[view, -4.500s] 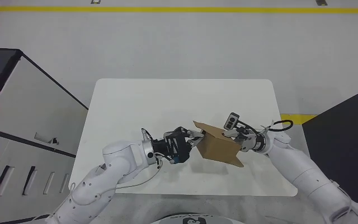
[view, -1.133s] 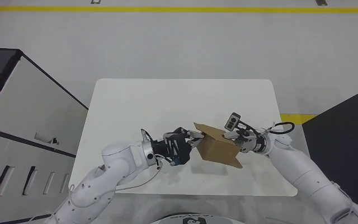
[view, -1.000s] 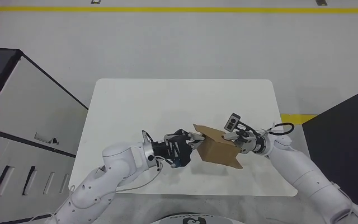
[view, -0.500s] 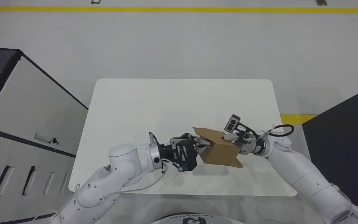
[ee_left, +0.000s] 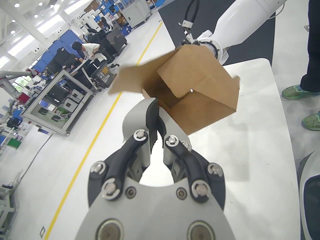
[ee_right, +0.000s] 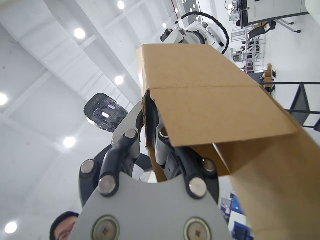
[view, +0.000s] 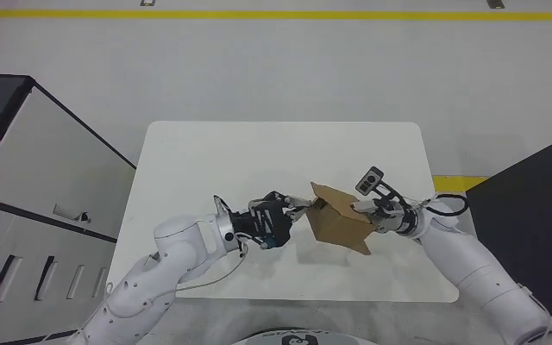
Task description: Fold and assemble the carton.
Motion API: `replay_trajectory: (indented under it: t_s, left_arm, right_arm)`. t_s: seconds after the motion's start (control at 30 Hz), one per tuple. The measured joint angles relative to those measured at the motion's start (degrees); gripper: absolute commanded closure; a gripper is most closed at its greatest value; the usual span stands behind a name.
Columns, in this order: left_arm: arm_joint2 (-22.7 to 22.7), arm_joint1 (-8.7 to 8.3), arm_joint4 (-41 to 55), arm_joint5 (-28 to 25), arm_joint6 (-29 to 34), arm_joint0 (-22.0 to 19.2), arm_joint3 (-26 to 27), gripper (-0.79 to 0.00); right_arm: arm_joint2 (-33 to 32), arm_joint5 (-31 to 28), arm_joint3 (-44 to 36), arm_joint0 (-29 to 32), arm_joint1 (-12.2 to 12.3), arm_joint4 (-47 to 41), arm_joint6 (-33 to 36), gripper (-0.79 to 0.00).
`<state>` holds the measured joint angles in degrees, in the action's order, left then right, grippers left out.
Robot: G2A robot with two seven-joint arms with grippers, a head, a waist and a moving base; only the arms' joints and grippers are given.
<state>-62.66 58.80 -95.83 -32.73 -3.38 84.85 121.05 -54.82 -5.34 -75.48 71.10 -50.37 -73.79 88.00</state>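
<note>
Carton [view: 341, 226] tilted, lifted above table [view: 216, 155]. R gripper [ee_right: 150, 128] clamps wall at end opp. carton's mouth. L gripper [ee_left: 156, 123] nearly closed, empty, at carton's mouth. Tip: R steady, L pushes loose flap [ee_left: 130, 79] inward, slow, square.

Here's the table [view: 198, 155] under me: white, flat, a rectangle with rounded corners, its long sides running from 9 o'clock to 3 o'clock. Just off its middle, toward 3 o'clock, the carton [view: 341, 222] throws a shadow on the top, and I can't tell whether any corner of it touches down. The table stands on pale grey floor [view: 276, 69], with a yellow line [view: 259, 14] crossing at 12 o'clock.
</note>
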Motion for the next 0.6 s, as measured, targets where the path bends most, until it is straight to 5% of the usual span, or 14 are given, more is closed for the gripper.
replay_trajectory:
  t_s: [0.6]
  left_arm:
    - [-5.49,-0.71,0.28,1.92,0.48,3.65,3.12,0.000]
  right_arm:
    - [-3.38,-7.16,-2.31,1.69,0.94,3.46,-3.01,0.000]
